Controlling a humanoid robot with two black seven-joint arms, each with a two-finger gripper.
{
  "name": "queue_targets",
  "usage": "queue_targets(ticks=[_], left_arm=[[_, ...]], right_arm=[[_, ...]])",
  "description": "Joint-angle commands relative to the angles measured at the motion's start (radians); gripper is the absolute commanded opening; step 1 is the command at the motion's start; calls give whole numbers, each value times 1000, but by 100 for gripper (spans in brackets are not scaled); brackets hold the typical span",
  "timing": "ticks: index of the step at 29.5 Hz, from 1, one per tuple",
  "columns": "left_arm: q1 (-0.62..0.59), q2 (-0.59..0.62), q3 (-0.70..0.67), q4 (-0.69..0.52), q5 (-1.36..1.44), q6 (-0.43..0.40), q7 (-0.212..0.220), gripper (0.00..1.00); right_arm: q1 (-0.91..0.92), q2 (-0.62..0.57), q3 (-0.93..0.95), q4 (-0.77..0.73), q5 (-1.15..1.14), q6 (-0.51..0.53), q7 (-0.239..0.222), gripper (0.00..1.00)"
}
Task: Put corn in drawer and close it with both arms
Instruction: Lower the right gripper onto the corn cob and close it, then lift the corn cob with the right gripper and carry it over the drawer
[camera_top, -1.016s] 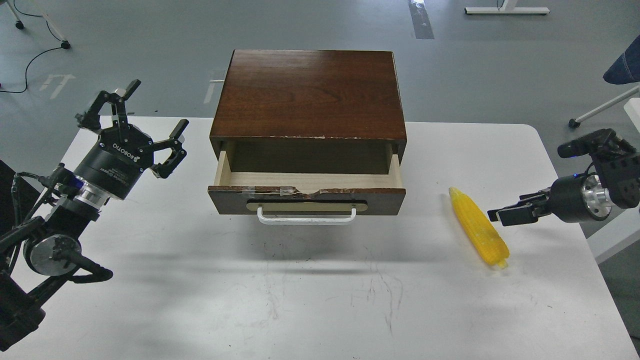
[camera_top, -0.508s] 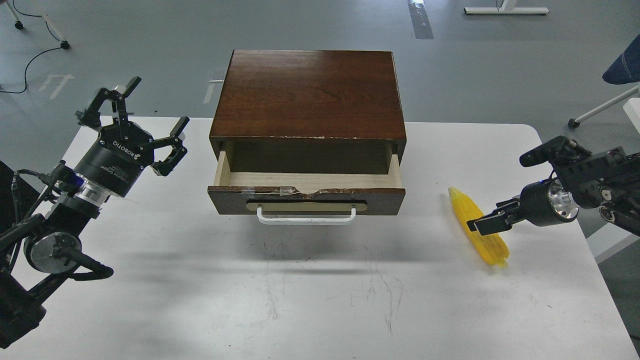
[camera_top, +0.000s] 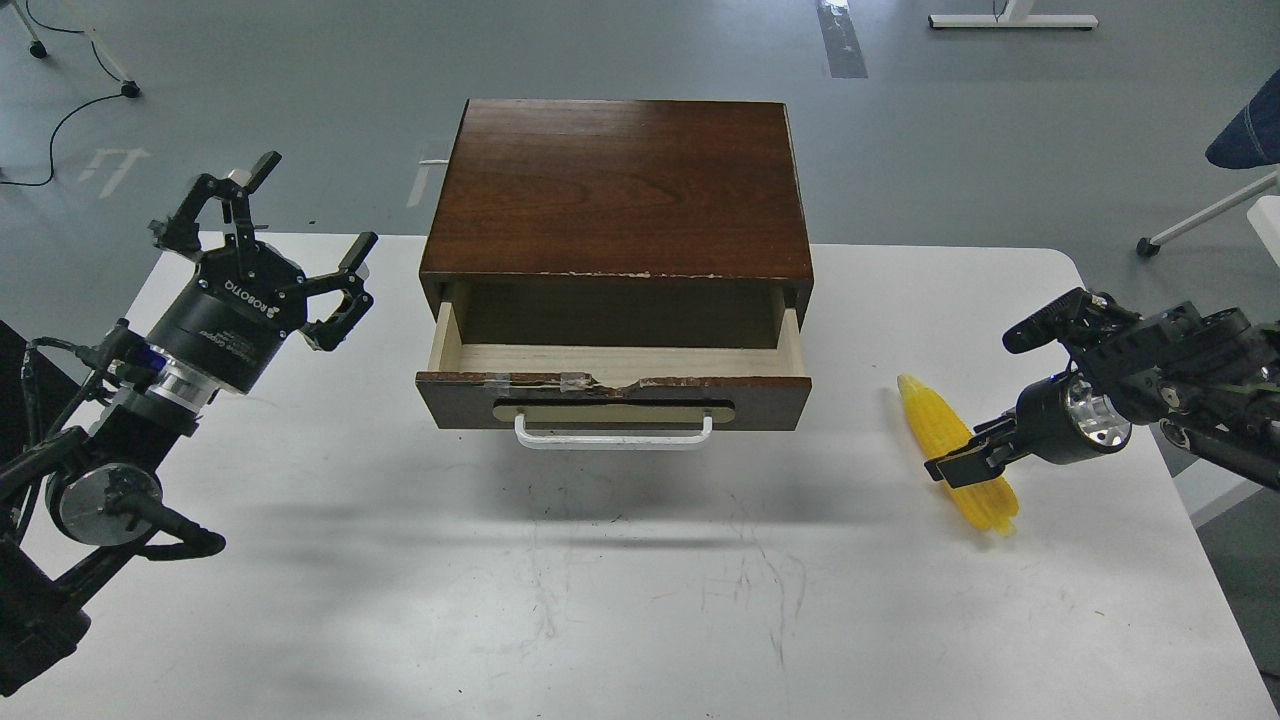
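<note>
The yellow corn (camera_top: 930, 418) lies on the white table (camera_top: 600, 600), right of the drawer. The drawer (camera_top: 770, 398) stands pulled open, with a dark chipped front, a white bar handle (camera_top: 612, 436) and a pale wood inside (camera_top: 610, 358) that holds nothing. My right gripper (camera_top: 952, 466) reaches in from the right and sits over the middle of the corn, covering part of it. It is seen side-on, so I cannot tell its fingers apart. My left gripper (camera_top: 310, 208) is open and empty, held above the table left of the drawer.
The dark brown cabinet (camera_top: 620, 180) holding the drawer stands at the table's back middle. The table's right edge is to the right of the corn, with a gap between. A chair base (camera_top: 1200, 215) and cables lie on the grey floor beyond.
My right gripper has moved left and down, from beside the corn to over its middle. The corn, the drawer and my left arm have hardly moved.
</note>
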Motion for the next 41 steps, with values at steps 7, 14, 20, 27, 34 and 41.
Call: queue_targets(ticks=[7, 14, 20, 27, 34, 41], left_arm=[[-2, 9, 0, 0, 0, 0, 0, 99], [0, 23, 0, -2, 0, 0, 0, 99], [0, 38, -3, -2, 0, 0, 0, 99], [0, 46, -22, -2, -2, 0, 0, 99], [0, 55, -22, -2, 0, 0, 0, 99], [2, 74, -23, -2, -2, 0, 0, 99]], right_arm=[[141, -100, 16, 89, 15, -4, 0, 4], [463, -166, 41, 129, 84, 4, 0, 5], [692, -79, 7, 228, 193, 40, 0, 5], [844, 107, -132, 369, 180, 36, 0, 5], [876, 286, -215, 394, 72, -54, 0, 5], [870, 441, -332, 356, -37, -216, 0, 4]])
